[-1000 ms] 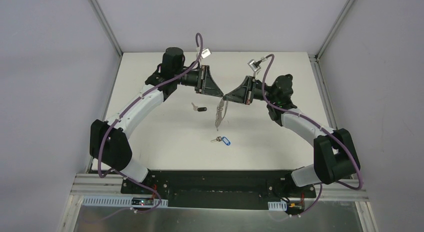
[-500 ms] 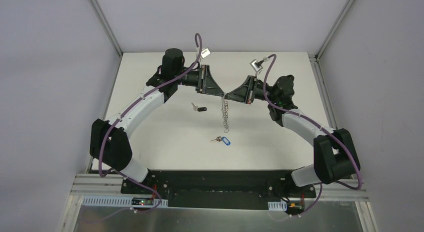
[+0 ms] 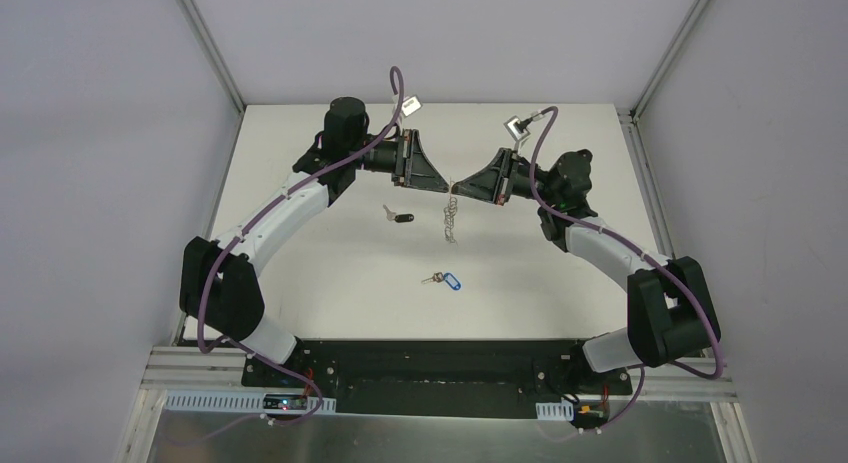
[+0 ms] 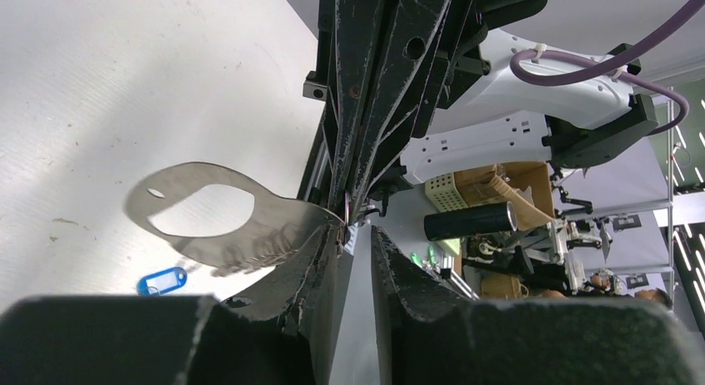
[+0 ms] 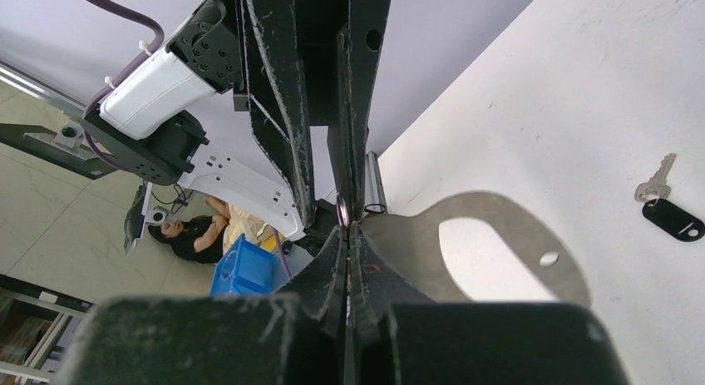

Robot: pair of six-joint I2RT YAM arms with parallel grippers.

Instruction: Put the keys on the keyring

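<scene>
From above we see the left gripper [image 3: 445, 187] and right gripper [image 3: 457, 190] meeting tip to tip over the table [image 3: 540, 303]. The keyring [image 3: 451, 221] dangles edge-on beneath them, its shape hard to read. Only the wrist views show its flat oval loop. The right fingers press together on its rim. The left fingers stand slightly apart, and we cannot tell whether they touch it. The black-headed key [image 3: 402, 218] and the blue-tagged key [image 3: 449, 281] lie on the table.
</scene>
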